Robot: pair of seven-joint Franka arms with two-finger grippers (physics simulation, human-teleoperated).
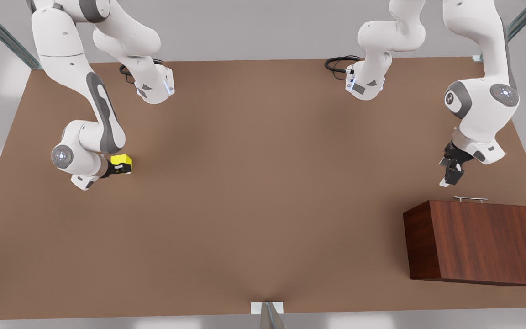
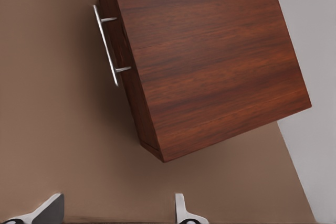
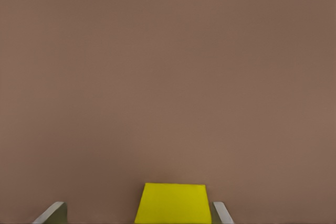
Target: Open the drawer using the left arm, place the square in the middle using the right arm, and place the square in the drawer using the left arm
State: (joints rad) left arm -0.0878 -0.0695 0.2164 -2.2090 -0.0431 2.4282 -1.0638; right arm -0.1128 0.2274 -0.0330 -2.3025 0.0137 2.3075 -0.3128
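The right tool [image 1: 118,168] sits at nine o'clock on the bench [image 1: 254,192], its fingers [image 3: 221,214] spread at either side of the small, smooth, bright yellow cube [image 1: 122,160]; whether they press it I cannot tell. The left tool [image 1: 450,176] hangs at three o'clock with its pale fingertips [image 2: 185,212] well apart and empty, just short of the slim silver bar handle [image 2: 107,45]. That handle fronts the shut drawer [image 2: 119,56] of a boxy, dark reddish wood-grain cabinet [image 1: 477,240] at four o'clock on matte brown.
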